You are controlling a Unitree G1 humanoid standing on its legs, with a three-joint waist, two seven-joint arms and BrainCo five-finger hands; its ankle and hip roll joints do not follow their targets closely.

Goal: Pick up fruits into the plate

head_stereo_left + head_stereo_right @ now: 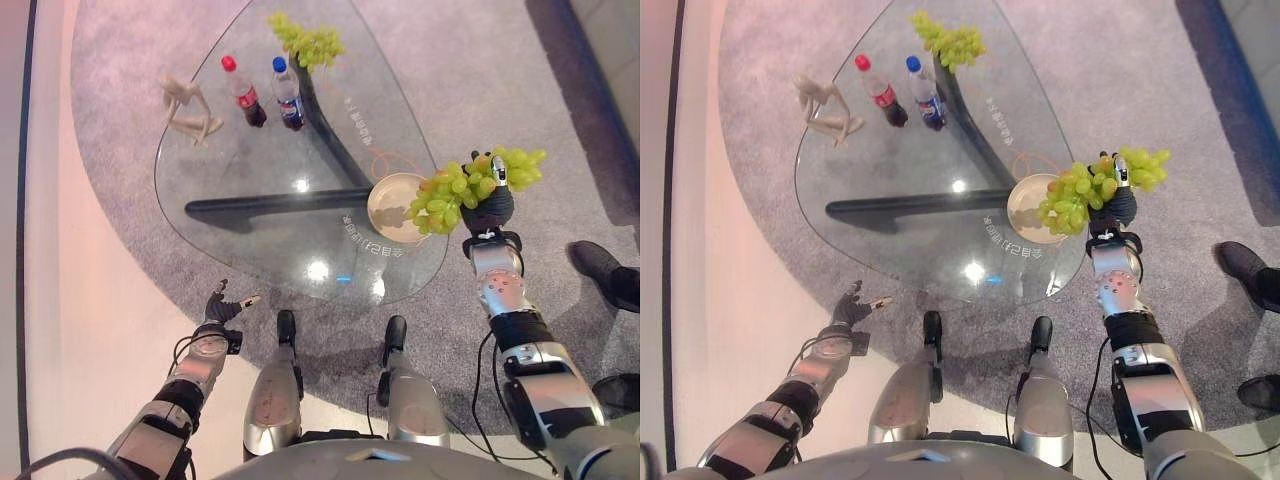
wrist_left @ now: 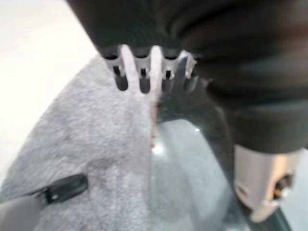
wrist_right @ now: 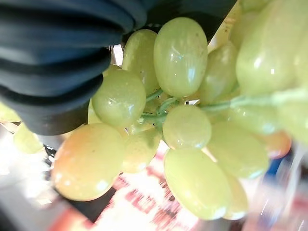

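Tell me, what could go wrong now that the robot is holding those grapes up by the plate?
The right hand holds the green grape bunch at the plate's outer side, by the glass table's edge. Let go too early, part of it could miss the plate and drop onto the grey carpet. The bunch hangs loosely, so single grapes might come off. A second grape bunch waits at the far end, beside two bottles that a reach could knock.

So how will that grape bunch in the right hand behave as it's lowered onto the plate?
The grape bunch probably flops: it drapes over both sides of the right hand. Its thin stems suggest loose grapes could drop and roll off the shallow plate near the glass table's edge.
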